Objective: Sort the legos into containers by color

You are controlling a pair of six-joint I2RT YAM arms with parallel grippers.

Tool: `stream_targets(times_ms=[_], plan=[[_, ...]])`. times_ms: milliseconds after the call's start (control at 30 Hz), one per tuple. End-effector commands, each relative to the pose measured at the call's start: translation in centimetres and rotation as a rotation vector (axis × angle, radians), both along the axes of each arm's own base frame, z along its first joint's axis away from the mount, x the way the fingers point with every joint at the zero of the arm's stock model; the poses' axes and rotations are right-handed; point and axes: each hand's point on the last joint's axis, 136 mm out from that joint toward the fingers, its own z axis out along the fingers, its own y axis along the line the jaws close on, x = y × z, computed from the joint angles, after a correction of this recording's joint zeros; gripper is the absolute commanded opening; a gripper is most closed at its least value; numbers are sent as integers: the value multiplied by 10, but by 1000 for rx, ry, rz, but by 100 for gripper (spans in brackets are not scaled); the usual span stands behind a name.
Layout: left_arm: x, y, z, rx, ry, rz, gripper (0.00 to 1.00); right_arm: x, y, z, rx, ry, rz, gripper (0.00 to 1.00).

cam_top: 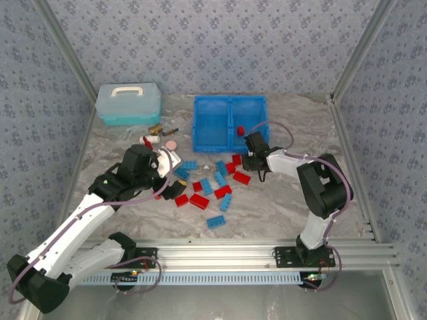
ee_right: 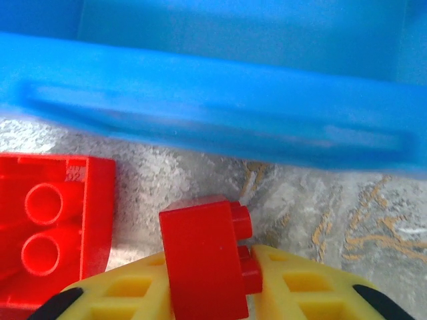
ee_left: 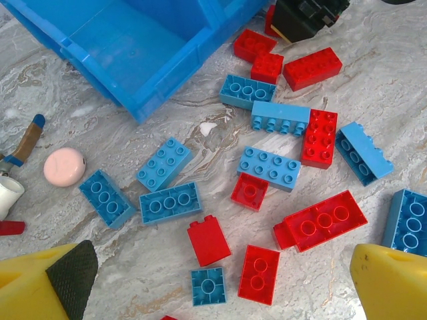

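R gripper (ee_right: 208, 299) pinches small red studded plastic brick (ee_right: 200, 257) just beside bright blue plastic bin (ee_right: 200, 113). Lift straight, clear rim before moving fwd. L gripper (ee_left: 227, 277) wide open, empty.

Beyond the right arm's fingers (ee_right: 330, 283), the bin wall (ee_right: 213, 127) is blurred, and the lower end of the red brick (ee_right: 203, 260) clamped between them is cut off by the bottom edge. A second red brick (ee_right: 53, 227), to their left, is cropped at the side. Just above one of the left arm's fingers (ee_left: 390, 283), a blue brick (ee_left: 408, 220) is cut by the edge. Between those fingers, a red sliver (ee_left: 167, 318) is left unidentifiable.
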Motion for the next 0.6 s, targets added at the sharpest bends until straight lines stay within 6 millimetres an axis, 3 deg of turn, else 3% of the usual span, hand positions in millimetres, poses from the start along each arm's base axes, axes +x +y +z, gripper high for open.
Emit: stream_targets(times_ms=[0, 167, 267, 433, 500, 567], plan=[[2, -2, 3, 3, -22, -10, 99, -7, 5, 19, 38, -45, 10, 30], [2, -2, 3, 3, -23, -10, 99, -29, 0, 38, 41, -84, 7, 24], [1, -2, 3, 3, -23, -11, 99, -46, -4, 63, 39, -134, -1, 23], [2, -3, 6, -6, -27, -12, 99, -56, 1, 153, 95, -361, 13, 25], [0, -4, 8, -11, -28, -18, 99, -49, 3, 178, 132, -419, 12, 26], [-1, -4, 11, -23, -37, -23, 99, -33, 4, 189, 131, -429, 12, 26]])
